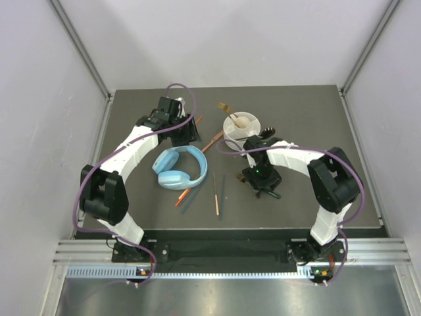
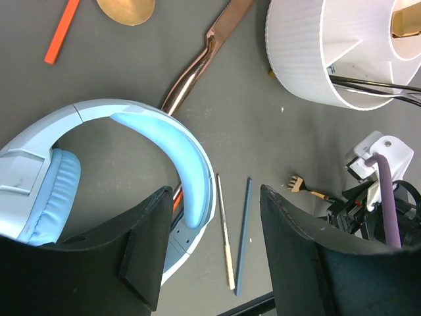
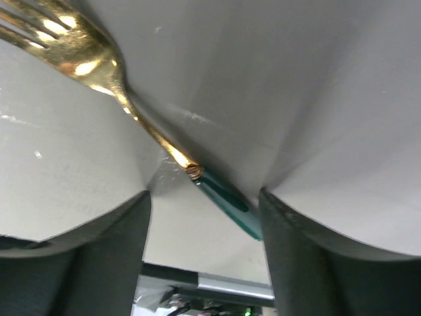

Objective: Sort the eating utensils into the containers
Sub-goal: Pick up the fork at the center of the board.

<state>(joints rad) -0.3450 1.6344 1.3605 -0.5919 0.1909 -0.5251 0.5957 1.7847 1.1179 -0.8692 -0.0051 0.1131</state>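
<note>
The holder (image 1: 229,137) is a round white tub with a finely ribbed outer wall and thin partitions inside. A gold fork (image 1: 240,120) lies in it, though which compartment I cannot tell. Just nearer the arms than the holder, the right gripper (image 1: 263,186) points down over a fork (image 3: 72,56) that lies flat, with a shiny gold head and a slim teal handle. The gripper's black fingers (image 3: 99,257) stand apart on either side of the handle, not clamping it.

Left of the holder, the left gripper (image 1: 186,131) hangs with its jaws wide and nothing between them, above smooth light-blue headphones (image 1: 181,168) with padded cups. A polished copper handle (image 2: 197,66) runs from the headphones toward the holder. Left of the holder and nearer the arms lie two thin straight sticks, an orange chopstick (image 1: 216,204) and a teal chopstick (image 1: 222,194).

The table (image 1: 316,112) is matte dark grey with a few pale specks. Plain pale walls (image 1: 230,39) close it in on three sides, with metal rails (image 1: 79,49) at the corners.
</note>
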